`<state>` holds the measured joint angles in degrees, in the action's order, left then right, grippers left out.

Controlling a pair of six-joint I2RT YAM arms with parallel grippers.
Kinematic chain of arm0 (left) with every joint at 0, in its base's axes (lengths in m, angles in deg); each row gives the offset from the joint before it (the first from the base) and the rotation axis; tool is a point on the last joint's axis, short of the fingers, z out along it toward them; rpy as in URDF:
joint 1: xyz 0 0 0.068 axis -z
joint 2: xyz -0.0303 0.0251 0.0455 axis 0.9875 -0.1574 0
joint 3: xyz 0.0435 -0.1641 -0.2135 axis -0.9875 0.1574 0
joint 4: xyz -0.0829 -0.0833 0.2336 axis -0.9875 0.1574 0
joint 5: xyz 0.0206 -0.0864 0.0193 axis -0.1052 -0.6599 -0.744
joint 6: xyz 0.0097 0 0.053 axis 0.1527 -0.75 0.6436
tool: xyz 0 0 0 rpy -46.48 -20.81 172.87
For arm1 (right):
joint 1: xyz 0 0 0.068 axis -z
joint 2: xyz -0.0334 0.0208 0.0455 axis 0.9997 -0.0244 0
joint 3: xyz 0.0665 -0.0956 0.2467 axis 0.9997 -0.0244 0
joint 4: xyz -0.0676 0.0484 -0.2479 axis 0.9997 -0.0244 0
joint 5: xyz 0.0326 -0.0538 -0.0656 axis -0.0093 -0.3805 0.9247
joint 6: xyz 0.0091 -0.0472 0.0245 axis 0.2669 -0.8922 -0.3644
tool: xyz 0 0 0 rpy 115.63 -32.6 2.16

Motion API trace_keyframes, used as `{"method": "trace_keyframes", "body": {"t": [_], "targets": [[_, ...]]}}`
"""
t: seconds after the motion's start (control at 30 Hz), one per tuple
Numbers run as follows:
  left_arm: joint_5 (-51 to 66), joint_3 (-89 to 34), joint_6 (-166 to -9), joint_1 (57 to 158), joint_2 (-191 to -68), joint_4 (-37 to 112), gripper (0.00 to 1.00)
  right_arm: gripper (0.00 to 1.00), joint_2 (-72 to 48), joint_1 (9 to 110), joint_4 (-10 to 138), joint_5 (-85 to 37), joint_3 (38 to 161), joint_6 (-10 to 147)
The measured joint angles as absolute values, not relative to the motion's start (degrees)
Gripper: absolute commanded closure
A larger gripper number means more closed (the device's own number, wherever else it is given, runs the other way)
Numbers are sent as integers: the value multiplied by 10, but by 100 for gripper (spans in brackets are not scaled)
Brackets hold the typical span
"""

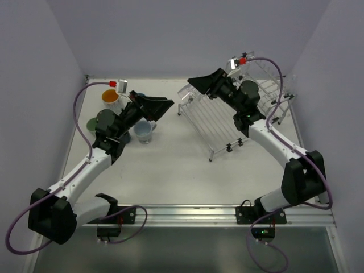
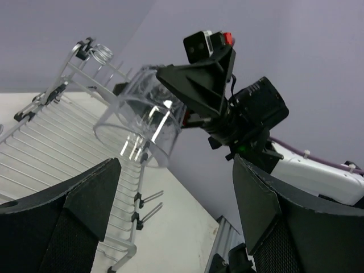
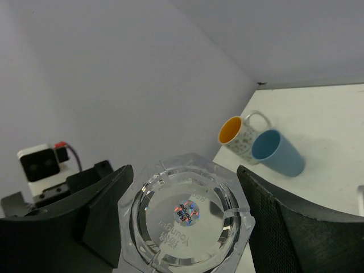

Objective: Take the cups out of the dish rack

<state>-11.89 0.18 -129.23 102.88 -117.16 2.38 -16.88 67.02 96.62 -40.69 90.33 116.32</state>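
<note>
- Noted clear glass (image 3: 185, 219) pinched between the fingers of right gripper (image 3: 183, 182), base toward the wrist and mouth outward, raised by the left end of dish rack (image 1: 219, 122). Looks lifted off the wires.
- Found left gripper (image 2: 176, 165) spread wide with nothing between its fingers, facing the mouth of the glass from near by. Not touching it.
- Counted five cups already down on table (image 1: 170, 176) at far left: white mug with orange inside (image 1: 111, 96), blue mug (image 3: 277, 153) just beside it, pale green cup (image 1: 91, 124), what looks like dark green cup (image 1: 106, 118) half under the left arm, and light blue cup (image 1: 143, 131) nearest the centre.
- Made out no further cup on the rack. Cannot rule out a second clear one among the shiny rods.
- Judged task near its end: most cups unloaded, one glass in the air, not yet set down.
- Reads as a hand-over or a carry toward the group at left. Cannot tell which.
</note>
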Motion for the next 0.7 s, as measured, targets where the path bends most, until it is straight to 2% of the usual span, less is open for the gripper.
{"method": "trace_keyframes", "body": {"t": [0.3, 0.7], "targets": [[-112, -13, -1340, 1038, -1224, -34, 25, 52, -85, 648, 1035, -429, 851, 1204], [-129, -21, -1392, 1089, -1282, -86, 27, 52, -75, 648, 1065, -429, 825, 1213]]}}
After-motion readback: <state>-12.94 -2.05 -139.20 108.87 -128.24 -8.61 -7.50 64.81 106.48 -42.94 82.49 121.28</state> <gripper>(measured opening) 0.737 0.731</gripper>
